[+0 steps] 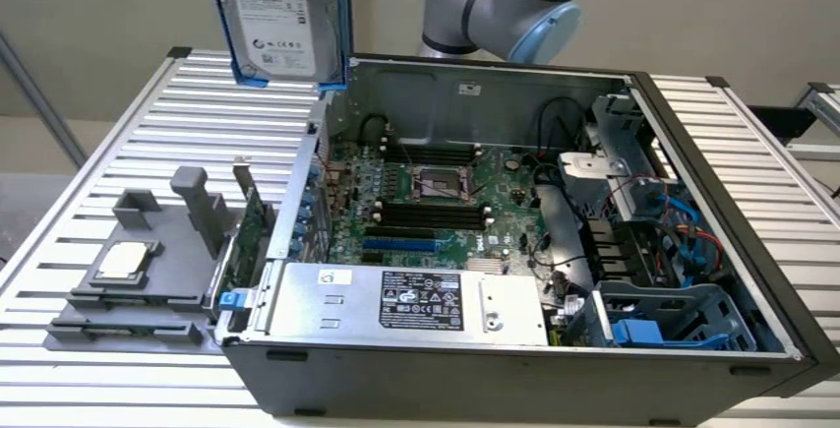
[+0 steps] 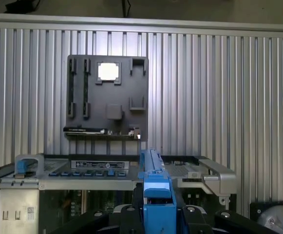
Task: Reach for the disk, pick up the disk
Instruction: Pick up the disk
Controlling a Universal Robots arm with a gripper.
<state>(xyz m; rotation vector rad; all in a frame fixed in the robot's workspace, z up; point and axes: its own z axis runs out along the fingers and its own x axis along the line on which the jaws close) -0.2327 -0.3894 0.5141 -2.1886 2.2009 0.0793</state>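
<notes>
The silver-grey rectangular disk (image 1: 282, 15) in blue plastic rails hangs upright above the open black computer case (image 1: 525, 379), the end effector (image 2: 157, 214) closed on its edge. That narrow hold could slip, dropping it inside.

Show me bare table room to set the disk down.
For the raised disk: bare table slats beyond the grey holder, and at the exterior view's right of the computer case. Inside the case it is crowded.
</notes>
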